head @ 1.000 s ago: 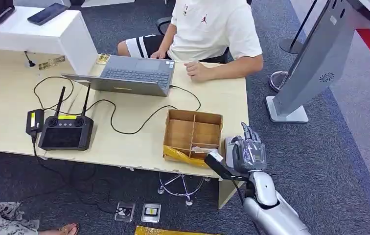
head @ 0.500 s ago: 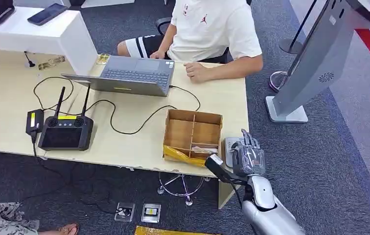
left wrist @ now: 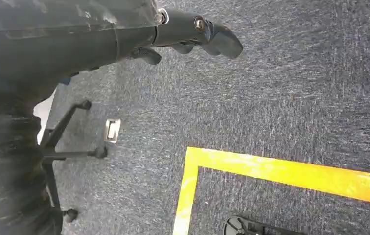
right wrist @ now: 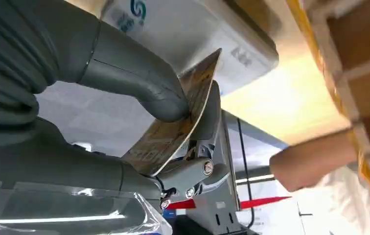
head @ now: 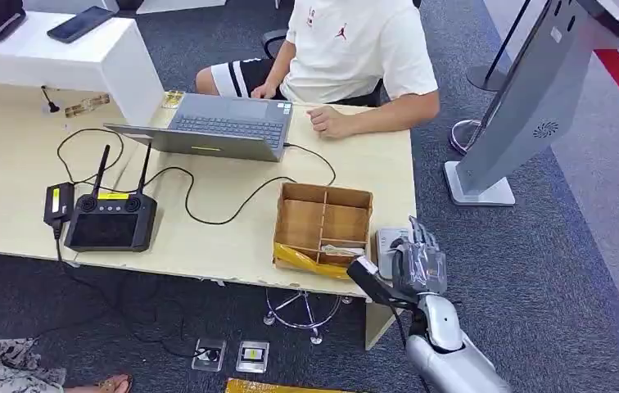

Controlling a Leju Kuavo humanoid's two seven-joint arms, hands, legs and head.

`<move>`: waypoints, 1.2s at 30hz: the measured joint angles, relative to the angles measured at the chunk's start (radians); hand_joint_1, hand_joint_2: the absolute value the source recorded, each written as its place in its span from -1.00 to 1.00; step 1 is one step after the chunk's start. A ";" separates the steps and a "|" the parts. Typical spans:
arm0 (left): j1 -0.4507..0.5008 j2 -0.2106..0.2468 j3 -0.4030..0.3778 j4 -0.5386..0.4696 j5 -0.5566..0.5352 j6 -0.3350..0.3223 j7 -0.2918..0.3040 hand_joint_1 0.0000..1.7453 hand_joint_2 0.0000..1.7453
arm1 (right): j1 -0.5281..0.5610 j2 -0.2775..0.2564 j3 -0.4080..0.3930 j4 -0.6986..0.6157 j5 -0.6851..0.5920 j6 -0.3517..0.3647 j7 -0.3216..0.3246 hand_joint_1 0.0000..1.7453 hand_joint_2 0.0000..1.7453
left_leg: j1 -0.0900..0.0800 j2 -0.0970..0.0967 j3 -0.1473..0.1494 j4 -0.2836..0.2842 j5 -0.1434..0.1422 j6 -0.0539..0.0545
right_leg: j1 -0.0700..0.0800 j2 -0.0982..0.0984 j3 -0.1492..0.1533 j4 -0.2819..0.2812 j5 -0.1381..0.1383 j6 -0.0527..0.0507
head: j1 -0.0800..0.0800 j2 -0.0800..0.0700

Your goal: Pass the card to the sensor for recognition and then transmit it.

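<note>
The right hand [head: 417, 264] pinches a thin, flat, gold-patterned card [right wrist: 178, 117] between its thick grey thumb [right wrist: 139, 81] and darker fingers, over the white box-shaped sensor [head: 386, 241] at the pale laminate worktop's [head: 11, 180] four o'clock corner. A compartmented wooden tray [head: 323, 225] sits just beside the sensor, at its nine o'clock. The left hand [left wrist: 188, 36], fingers curled on nothing, hangs over grey carpet [left wrist: 290, 98].
</note>
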 joint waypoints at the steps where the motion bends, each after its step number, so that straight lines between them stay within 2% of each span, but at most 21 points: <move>1: 0.001 0.000 0.000 0.000 0.000 0.000 0.000 -1.00 1.00 | 0.002 -0.002 -0.006 -0.026 0.005 -0.012 0.003 1.00 1.00 | 0.000 0.000 0.000 0.000 0.000 0.000 | 0.000 0.000 0.000 0.000 0.000 0.000 | 0.000 0.000; 5: 0.003 0.001 0.000 0.000 0.000 0.000 0.000 -1.00 1.00 | -0.002 -0.030 -0.042 -0.196 0.115 -0.045 0.063 1.00 1.00 | 0.000 0.001 0.000 0.000 0.000 0.000 | 0.000 0.001 -0.001 0.000 0.000 0.000 | 0.000 0.000; 9: 0.003 0.000 0.000 0.000 -0.004 0.000 0.000 -1.00 1.00 | -0.028 -0.047 -0.095 -0.410 0.282 -0.101 0.071 1.00 1.00 | 0.000 0.001 0.000 0.000 0.000 0.000 | 0.000 0.002 -0.001 0.000 0.000 0.000 | 0.000 0.000; 13: 0.001 0.000 0.000 0.000 -0.016 0.000 0.001 -1.00 1.00 | -0.064 -0.054 -0.137 -0.618 0.324 -0.100 0.060 1.00 1.00 | 0.000 0.002 0.000 0.000 0.000 0.000 | 0.000 0.003 -0.001 0.000 0.000 0.000 | 0.000 0.000; 16: -0.008 -0.002 -0.001 0.000 -0.032 -0.001 0.016 -1.00 1.00 | -0.131 -0.052 -0.134 -0.692 0.335 -0.046 0.050 1.00 1.00 | 0.000 0.005 0.000 0.000 0.000 0.000 | 0.000 0.005 -0.001 0.000 0.002 0.000 | 0.000 0.000; 18: -0.020 -0.004 -0.001 0.000 -0.042 -0.004 0.021 -1.00 1.00 | -0.194 -0.043 -0.126 -0.701 0.312 0.044 0.055 1.00 1.00 | 0.000 0.005 0.000 0.000 0.000 0.000 | 0.000 0.005 -0.001 0.000 0.002 0.000 | 0.001 0.000; 22: -0.046 -0.011 -0.002 0.000 -0.049 -0.006 0.026 -1.00 1.00 | -0.330 -0.003 -0.089 -0.637 0.160 0.205 0.033 1.00 1.00 | 0.000 0.004 -0.002 0.000 0.002 -0.001 | 0.000 0.005 -0.001 0.001 0.003 0.000 | 0.000 0.000; 23: -0.053 -0.012 -0.002 -0.002 -0.047 -0.007 0.026 -1.00 1.00 | -0.365 0.011 -0.079 -0.591 0.127 0.218 0.026 1.00 1.00 | 0.000 0.004 -0.002 0.000 0.002 -0.001 | 0.000 0.005 -0.001 0.001 0.003 0.000 | 0.000 0.000; 27: -0.075 -0.021 -0.011 -0.003 -0.045 -0.015 0.022 -1.00 1.00 | -0.488 0.066 -0.005 -0.352 0.227 0.234 0.055 1.00 1.00 | 0.000 0.001 -0.002 0.000 0.004 0.000 | 0.001 0.001 -0.001 0.001 0.004 0.000 | 0.001 0.000; 32: -0.085 -0.030 -0.018 -0.003 -0.044 -0.017 0.017 -1.00 1.00 | -0.554 0.117 0.076 -0.093 0.365 0.242 0.092 1.00 1.00 | 0.000 -0.003 -0.005 0.000 0.004 0.000 | 0.001 -0.002 -0.002 0.000 0.003 0.000 | 0.000 0.000; 36: -0.085 -0.031 -0.018 -0.003 -0.036 -0.017 0.017 -1.00 1.00 | -0.575 0.137 0.152 0.031 0.510 0.318 0.115 1.00 1.00 | 0.000 -0.003 -0.004 0.000 0.004 0.000 | 0.001 -0.002 -0.002 0.000 0.003 0.000 | 0.000 0.000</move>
